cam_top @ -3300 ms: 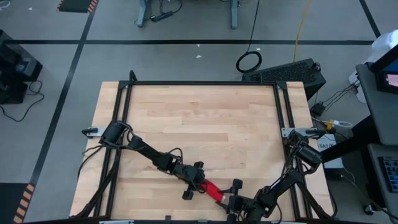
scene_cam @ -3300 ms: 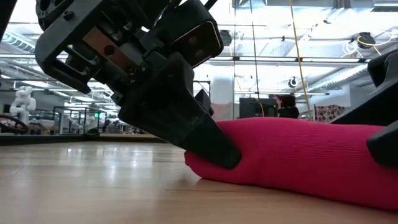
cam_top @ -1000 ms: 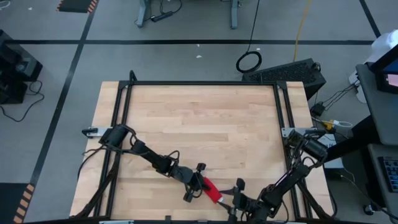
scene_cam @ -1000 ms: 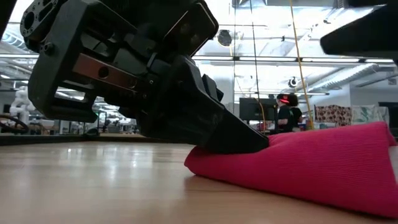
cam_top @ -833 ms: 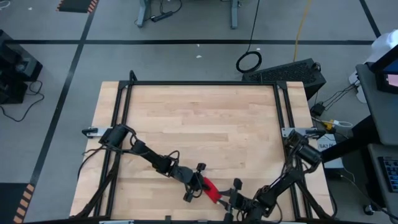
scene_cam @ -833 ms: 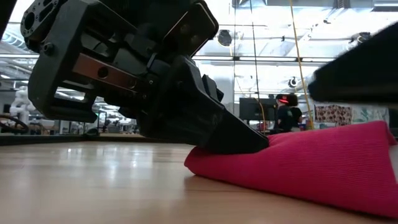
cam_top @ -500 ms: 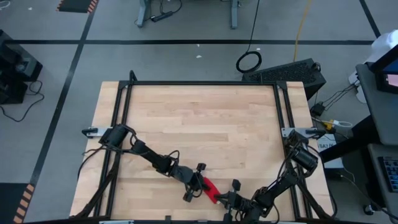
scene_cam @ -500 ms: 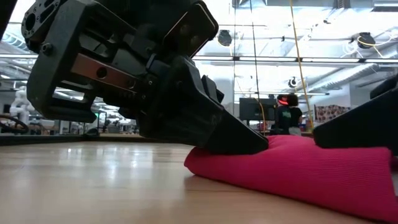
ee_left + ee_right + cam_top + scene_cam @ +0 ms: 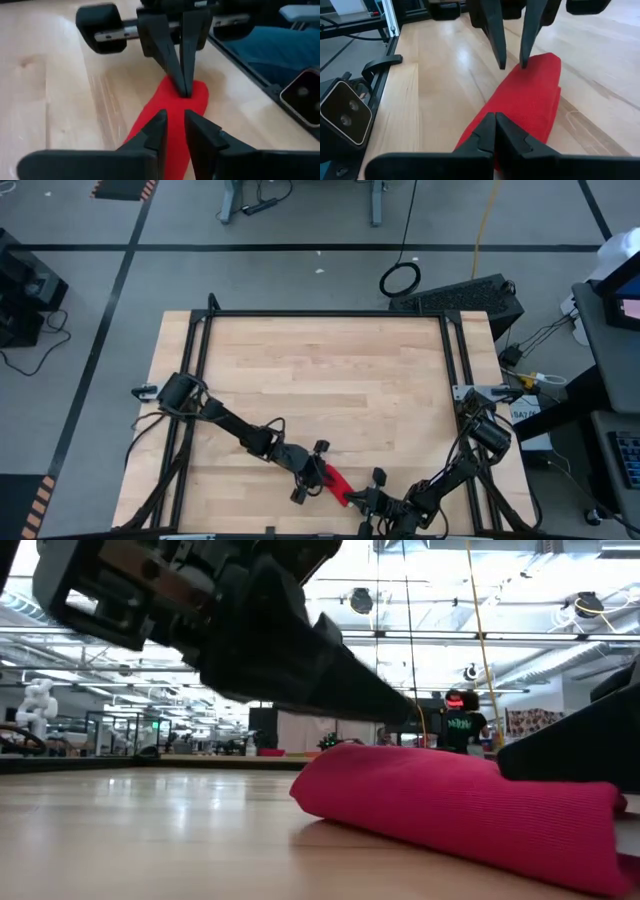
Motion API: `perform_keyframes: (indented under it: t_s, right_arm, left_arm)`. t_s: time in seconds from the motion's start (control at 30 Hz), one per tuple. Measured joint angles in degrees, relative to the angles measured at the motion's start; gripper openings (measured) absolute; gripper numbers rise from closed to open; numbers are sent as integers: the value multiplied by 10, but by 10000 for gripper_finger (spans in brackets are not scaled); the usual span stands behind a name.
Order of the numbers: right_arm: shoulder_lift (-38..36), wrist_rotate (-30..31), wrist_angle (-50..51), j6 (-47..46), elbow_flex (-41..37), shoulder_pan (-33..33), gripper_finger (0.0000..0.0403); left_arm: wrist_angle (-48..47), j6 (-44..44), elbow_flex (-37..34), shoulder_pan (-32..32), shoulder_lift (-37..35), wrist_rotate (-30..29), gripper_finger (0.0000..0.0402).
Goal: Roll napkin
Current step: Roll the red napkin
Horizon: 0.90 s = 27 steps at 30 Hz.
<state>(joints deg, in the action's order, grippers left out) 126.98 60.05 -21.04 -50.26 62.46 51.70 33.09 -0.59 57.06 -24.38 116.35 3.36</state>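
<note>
The red napkin (image 9: 335, 483) lies as a short, thick roll on the wooden table (image 9: 320, 380), close to its near edge. It also shows in the low view as napkin (image 9: 450, 800) and in the wrist views as napkin (image 9: 170, 107) and napkin (image 9: 527, 97). My left gripper (image 9: 317, 472) hovers just above the roll's left end, open a little, left gripper (image 9: 512, 65) clear of the cloth. My right gripper (image 9: 355, 498) is shut, with its tips down on the roll's right end, right gripper (image 9: 185, 91). My right gripper presses its shut fingertips (image 9: 181, 75) down on the top of the napkin's right end (image 9: 196, 97). The fingers slant down from the table's near right and lie along the roll. The roll rests on the table, flattened under them (image 9: 545, 790). Whether any cloth sits between the tips, I cannot tell.
A black frame rail (image 9: 320, 313) runs round the table, with side rails near each arm's base. Bare wood stretches toward the far edge. The grippers work close to the near edge. A person (image 9: 460, 725) stands in the room far behind the table.
My left gripper has risen off the napkin's left end and opened a little; that end has sprung up into a rounder shape. My right gripper has come down onto the right end, and the raised peak there has been pressed lower.
</note>
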Motion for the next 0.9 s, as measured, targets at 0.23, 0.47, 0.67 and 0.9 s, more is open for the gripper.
perform_keyframes:
  t_s: [0.23, 0.47, 0.67, 0.9]
  right_arm:
    - [0, -1, -4, 1, 0, 0, 0]
    - [0, -3, -6, 3, 0, 0, 0]
    - [-29, -16, -1, 52, -2, 0, 0]
    - [-52, -10, -11, 84, -2, -15, 0]
  left_arm:
    - [0, 9, 0, 12, 26, 1, 54]
    - [-1, -6, -3, 21, 28, 22, 18]
    - [-38, -6, -5, 16, -8, 25, 13]
    - [-48, 16, -4, 16, -20, 25, 12]
